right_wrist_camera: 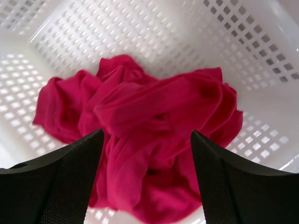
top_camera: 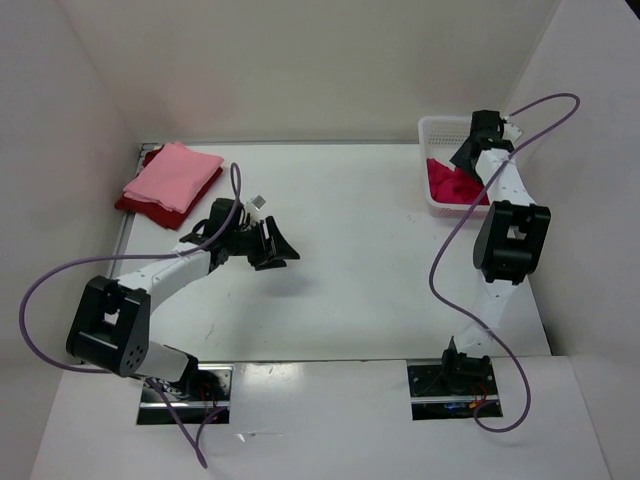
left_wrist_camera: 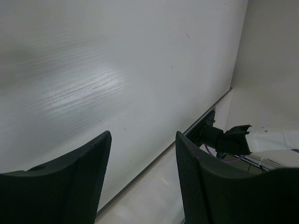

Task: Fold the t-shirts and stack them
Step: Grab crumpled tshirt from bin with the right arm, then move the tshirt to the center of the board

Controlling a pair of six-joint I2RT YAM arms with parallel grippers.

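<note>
The crimson shirt [right_wrist_camera: 149, 140] lies crumpled inside the basket [right_wrist_camera: 224, 42]. Just above it hangs the right gripper [right_wrist_camera: 147, 135], jaws spread wide, empty; pinching one top fold should lift it cleanly. Far left of the basket, the left gripper [left_wrist_camera: 143, 134] hovers over the tabletop [top_camera: 380, 260], jaws parted, empty.

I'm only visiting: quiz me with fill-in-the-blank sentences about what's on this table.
The light pink shirt lies folded on the dark red shirt, a stack of ____ shirts. The crimson shirt lies crumpled in the white ____, under the open right gripper. The left gripper, over bare table, holds ____.
Missing: two; basket; nothing.
</note>
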